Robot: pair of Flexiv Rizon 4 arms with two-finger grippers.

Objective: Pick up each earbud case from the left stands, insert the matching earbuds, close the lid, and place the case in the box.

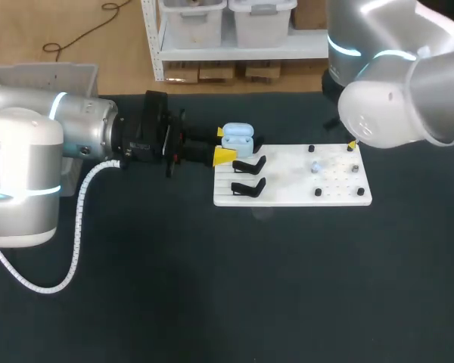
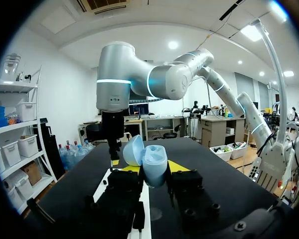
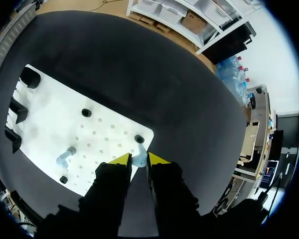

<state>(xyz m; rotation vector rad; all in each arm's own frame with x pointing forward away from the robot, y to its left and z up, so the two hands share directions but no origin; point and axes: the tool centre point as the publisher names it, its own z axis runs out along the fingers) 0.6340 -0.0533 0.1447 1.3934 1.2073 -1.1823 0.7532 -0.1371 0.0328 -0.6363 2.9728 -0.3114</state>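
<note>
My left gripper [image 1: 223, 144] is shut on a light-blue earbud case [image 1: 237, 138] with its lid [image 2: 133, 150] swung open, held over the far left corner of the white board [image 1: 291, 193]. In the left wrist view the case [image 2: 155, 167] sits between the yellow fingertips. My right gripper [image 3: 139, 159] points down at the board's far right corner, shut on a light-blue earbud [image 3: 138, 160]. A second light-blue earbud [image 3: 66, 158] lies on the board [image 3: 50, 129]; it also shows in the head view [image 1: 315, 166].
Three empty black stands [image 1: 250, 164] [image 1: 248, 187] sit at the board's left end. Small black pegs [image 3: 86, 113] [image 3: 139, 139] dot the board. A grey box [image 1: 41, 76] stands at the table's far left, behind my left arm.
</note>
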